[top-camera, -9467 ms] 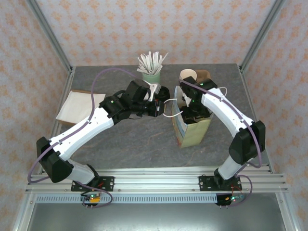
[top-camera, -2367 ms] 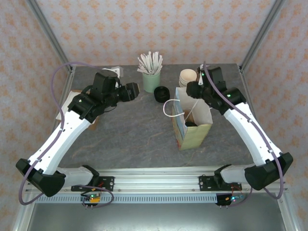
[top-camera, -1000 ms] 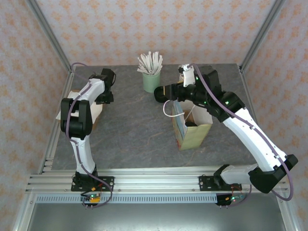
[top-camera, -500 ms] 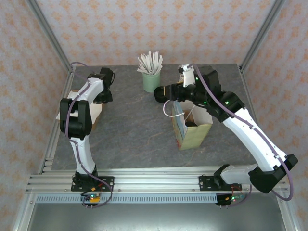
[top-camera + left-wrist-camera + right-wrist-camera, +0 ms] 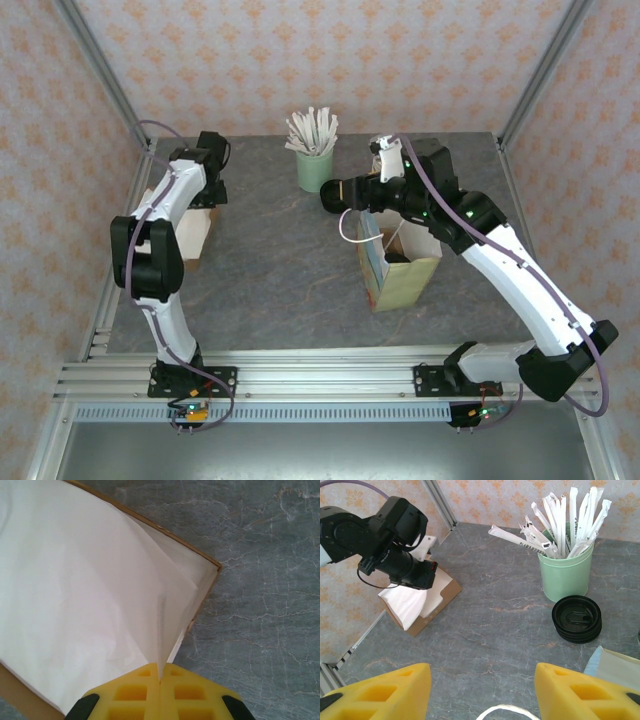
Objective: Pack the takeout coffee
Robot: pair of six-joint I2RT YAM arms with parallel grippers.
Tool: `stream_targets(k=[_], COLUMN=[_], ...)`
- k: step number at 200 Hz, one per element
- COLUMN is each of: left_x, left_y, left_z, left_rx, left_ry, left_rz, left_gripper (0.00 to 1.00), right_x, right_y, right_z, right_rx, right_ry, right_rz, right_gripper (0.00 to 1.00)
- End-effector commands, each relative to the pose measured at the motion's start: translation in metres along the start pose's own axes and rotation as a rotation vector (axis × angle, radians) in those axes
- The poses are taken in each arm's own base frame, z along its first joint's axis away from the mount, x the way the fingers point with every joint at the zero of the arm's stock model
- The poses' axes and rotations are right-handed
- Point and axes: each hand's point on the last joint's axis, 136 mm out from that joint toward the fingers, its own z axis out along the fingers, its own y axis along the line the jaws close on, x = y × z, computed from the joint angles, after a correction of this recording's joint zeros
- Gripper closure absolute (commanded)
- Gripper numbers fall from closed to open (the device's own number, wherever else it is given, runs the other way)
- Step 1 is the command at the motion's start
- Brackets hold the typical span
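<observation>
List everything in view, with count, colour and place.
mug: one, pale green, far centre, holding white wrapped sticks
lids: short stack, black, right of the mug
paper bag: one, pale olive, white handle, upright right of centre
napkins: stack, white, on brown card, far left
table: one, grey stone
left gripper: yellow pads, shut on a fold of the napkins
right gripper: yellow pads, open, near the handle

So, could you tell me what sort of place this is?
Probably a lab mock-up of a café counter: a mug of wrapped sticks, black lids and napkins.
</observation>
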Motion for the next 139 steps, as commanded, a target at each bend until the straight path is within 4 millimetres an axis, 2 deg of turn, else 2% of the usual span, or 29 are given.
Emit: stream_targets(k=[1,25,45,106,119,139], left_x=[-0.003,-0.007,-0.006,0.014,0.016,0.019], left_y=[0.025,0.042,0.055,0.066,0.062,0.044], left_z=[-0.020,-0.046,-0.085,-0.239,-0.272,-0.323], left_rx=[-0.064,-0.090,-0.053,0.355,0.466,0.671], left_ry=[-0.031,-0.090,-0.170,-0.499,-0.563,-0.636], left_rz=[0.000,-0.037,-0.101,-0.275,-0.300,-0.302], left_gripper=[1.00,1.00,1.00,1.00,1.00,1.00], right_x=[-0.002,-0.006,-0.011,-0.025,-0.028,-0.032], right_y=[0.001,0.000,-0.007,-0.034,-0.042,-0.059], right_z=[-0.005,-0.010,-0.019,-0.044,-0.049,-0.060], right_rx=[0.001,0.012,0.066,0.237,0.276,0.337], right_ry=[-0.022,-0.033,-0.055,-0.102,-0.106,-0.110], right_rz=[0.006,0.011,0.022,0.021,0.029,0.057], right_gripper=[0.43,0.43,0.43,0.41,0.41,0.41])
